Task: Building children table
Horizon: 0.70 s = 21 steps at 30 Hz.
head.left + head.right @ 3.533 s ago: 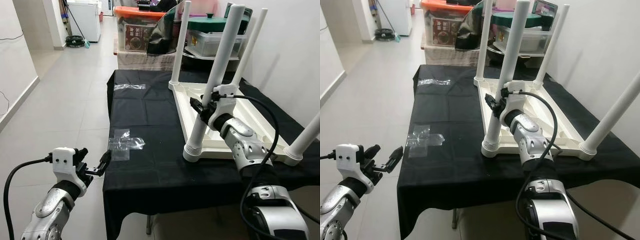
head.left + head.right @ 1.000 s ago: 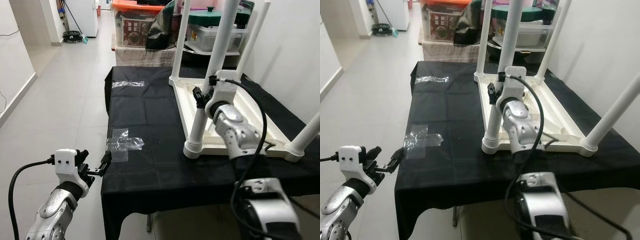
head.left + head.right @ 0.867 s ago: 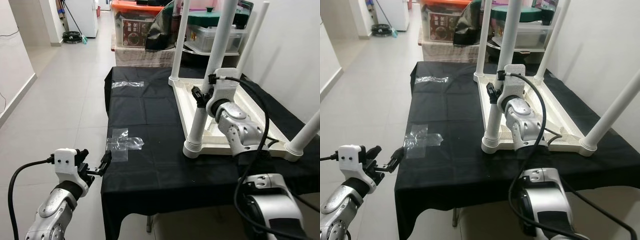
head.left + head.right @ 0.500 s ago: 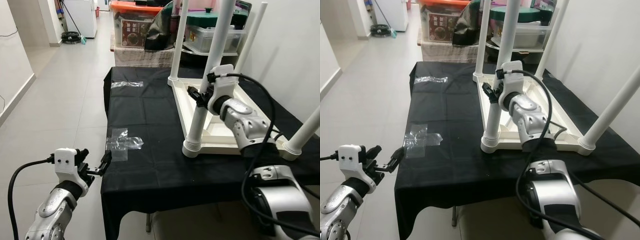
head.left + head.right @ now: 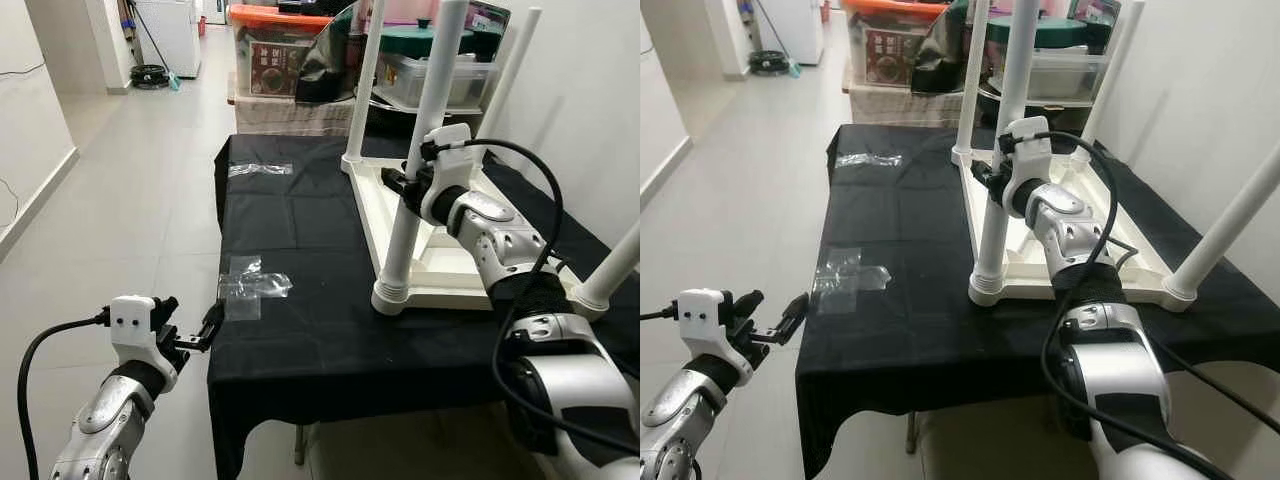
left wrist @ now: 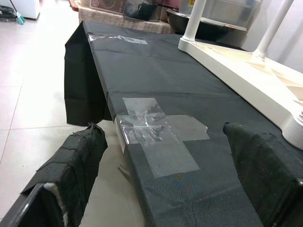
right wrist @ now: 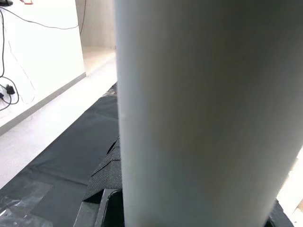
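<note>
A pale tiled floor (image 5: pixel 120 200) runs back to stacked storage boxes (image 5: pixel 280 60) behind a tabletop (image 5: pixel 300 330) draped in black cloth, with a white wall on the right. The children's table (image 5: pixel 440 260) lies upside down on the right half of the tabletop, its white slab flat on the cloth and four legs pointing up, one at each corner. The near-left leg (image 5: pixel 415 180) stands upright in its collar near the tabletop's front edge.

The right tool (image 5: pixel 992 180) is clamped around that leg at mid-height; the right wrist view has the white tube pressed between the black fingers (image 7: pixel 106 189). The left tool (image 5: pixel 190 328) hovers off the tabletop's front-left corner, fingers spread apart with nothing between them, facing clear tape stuck down near the left edge. A second strip of clear tape lies toward the far-left corner.

All four legs look fitted, so the build seems nearly done. Probably left: tightening this leg, then turning the table upright. Whether the other legs are fully seated cannot be told.
</note>
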### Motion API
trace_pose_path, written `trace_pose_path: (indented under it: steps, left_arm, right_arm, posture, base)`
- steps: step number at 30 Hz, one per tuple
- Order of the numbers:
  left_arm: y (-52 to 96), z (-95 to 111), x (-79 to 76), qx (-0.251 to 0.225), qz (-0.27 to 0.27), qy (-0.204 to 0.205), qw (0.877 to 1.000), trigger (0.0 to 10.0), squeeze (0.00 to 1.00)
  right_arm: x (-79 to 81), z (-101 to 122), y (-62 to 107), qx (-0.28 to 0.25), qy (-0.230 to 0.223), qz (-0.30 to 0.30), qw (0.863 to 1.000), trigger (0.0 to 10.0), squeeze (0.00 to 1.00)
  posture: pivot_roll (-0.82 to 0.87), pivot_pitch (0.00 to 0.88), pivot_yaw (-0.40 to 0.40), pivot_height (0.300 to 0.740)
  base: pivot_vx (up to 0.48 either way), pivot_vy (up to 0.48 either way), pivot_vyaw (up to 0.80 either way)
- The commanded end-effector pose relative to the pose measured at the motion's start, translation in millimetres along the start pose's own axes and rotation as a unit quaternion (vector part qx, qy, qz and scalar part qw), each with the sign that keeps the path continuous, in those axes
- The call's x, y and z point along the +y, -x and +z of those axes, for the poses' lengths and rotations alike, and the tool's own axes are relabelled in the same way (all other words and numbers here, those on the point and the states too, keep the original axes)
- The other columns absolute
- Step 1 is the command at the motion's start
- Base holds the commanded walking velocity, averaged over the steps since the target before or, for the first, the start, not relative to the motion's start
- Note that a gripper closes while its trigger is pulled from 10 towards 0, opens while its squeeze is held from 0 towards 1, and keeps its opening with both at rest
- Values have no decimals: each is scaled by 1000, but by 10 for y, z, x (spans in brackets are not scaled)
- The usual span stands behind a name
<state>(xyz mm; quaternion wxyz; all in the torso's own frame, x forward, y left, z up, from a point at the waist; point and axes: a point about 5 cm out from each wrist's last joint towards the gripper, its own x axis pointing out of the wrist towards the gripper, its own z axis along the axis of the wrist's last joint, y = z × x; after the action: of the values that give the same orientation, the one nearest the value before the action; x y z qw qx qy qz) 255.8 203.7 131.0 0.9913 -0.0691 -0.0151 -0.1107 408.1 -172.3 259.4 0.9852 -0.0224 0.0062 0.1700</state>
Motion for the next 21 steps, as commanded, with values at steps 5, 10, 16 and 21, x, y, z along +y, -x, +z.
trace_pose_path:
  steps: [5,10,16,21]
  left_arm:
    - [11,-27,2,8,-3,-6,1000,10000,0]
    - [23,-26,7,8,-1,-6,1000,10000,0]
    - [23,-29,12,10,0,-8,1000,10000,0]
    - [16,-17,21,8,2,-7,1000,10000,0]
  right_arm:
    - [-170,-239,69,17,-35,-105,994,0,0]
    - [-113,-517,164,27,-76,-182,980,0,0]
    - [35,-811,341,46,-106,-283,952,0,0]
    - [252,-951,477,61,-110,-353,927,0,0]
  posture:
    - [59,0,-103,740]
    - [57,0,-97,740]
    - [63,0,-89,740]
    - [62,0,-87,740]
  base:
    - [0,0,0]
    - [0,0,0]
    - [0,0,0]
    - [0,0,0]
